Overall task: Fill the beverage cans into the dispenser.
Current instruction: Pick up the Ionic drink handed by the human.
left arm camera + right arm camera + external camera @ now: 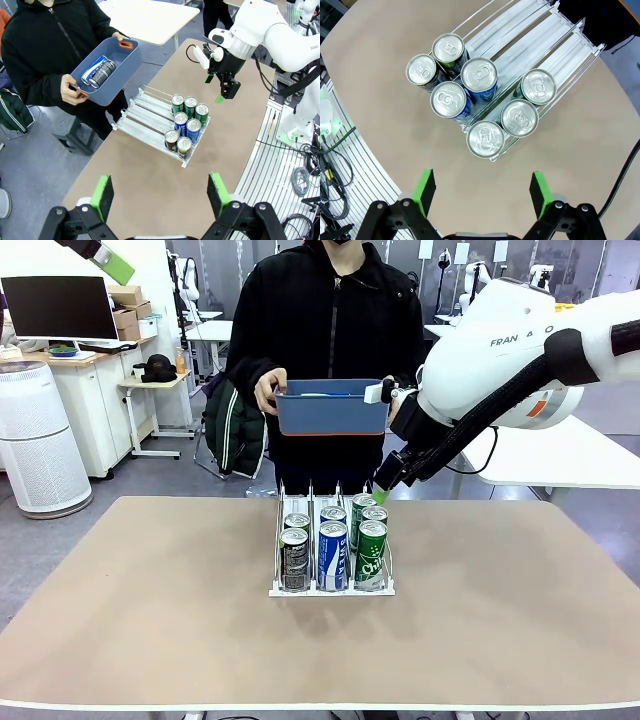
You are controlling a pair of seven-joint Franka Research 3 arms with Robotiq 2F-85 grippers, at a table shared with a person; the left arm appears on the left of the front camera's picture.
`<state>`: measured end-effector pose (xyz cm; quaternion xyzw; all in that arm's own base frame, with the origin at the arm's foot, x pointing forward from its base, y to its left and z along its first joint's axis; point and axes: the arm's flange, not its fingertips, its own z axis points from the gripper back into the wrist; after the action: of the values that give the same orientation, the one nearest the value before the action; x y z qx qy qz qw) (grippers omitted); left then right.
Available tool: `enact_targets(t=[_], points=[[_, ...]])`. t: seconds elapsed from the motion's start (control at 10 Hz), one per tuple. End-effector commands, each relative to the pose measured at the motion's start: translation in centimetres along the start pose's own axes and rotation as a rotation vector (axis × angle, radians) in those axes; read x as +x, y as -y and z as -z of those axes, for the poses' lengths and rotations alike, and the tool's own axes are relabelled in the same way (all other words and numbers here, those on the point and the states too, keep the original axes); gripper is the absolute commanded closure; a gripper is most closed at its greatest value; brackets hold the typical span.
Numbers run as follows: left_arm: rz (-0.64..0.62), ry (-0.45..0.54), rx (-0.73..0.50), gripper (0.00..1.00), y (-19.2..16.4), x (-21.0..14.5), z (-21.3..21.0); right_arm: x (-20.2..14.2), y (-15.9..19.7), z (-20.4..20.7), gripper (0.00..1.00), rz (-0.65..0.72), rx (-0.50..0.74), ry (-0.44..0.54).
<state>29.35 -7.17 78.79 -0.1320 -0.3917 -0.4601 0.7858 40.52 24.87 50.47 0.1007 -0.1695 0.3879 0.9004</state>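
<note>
The clear dispenser [330, 589] stands mid-table and holds several beverage cans: dark ones [295, 558] in its left lane, blue ones [332, 554] in the middle, green ones [371, 551] on the right. Two more cans [98, 71], a blue and a dark one, lie in the blue bin [330, 410] that the person holds behind the table. My right gripper [381, 495] hangs open and empty well above the table, just off the dispenser's front right corner; its wrist view looks straight down on the silver can tops [479, 75]. My left gripper [161, 195] is open and empty, raised high at the far left [105, 258].
The person stands at the far edge with both hands on the bin. The dispenser's rear lane halves [145, 107] are bare. Wide free tabletop [150, 590] lies left, right and in front of the dispenser. Cables and a frame rail [280, 165] run beside the table.
</note>
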Motion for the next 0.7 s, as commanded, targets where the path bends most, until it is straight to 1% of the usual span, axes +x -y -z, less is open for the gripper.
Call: enact_targets(t=[0.0, 0.4, 0.6], points=[[-0.004, -0.002, 0.005, 0.0, -0.1, 0.0, 0.0, 0.0, 0.0, 0.0, 0.0, 0.0, 0.0, 0.0], [-0.004, -0.002, 0.005, 0.0, -0.1, 0.0, 0.0, 1.0, 2.7, -4.1, 0.0, -0.029, 0.07, 0.055], [-0.004, -0.002, 0.005, 0.0, -0.1, 0.0, 0.0, 1.5, 4.5, -7.3, 0.0, -0.067, 0.128, 0.079]])
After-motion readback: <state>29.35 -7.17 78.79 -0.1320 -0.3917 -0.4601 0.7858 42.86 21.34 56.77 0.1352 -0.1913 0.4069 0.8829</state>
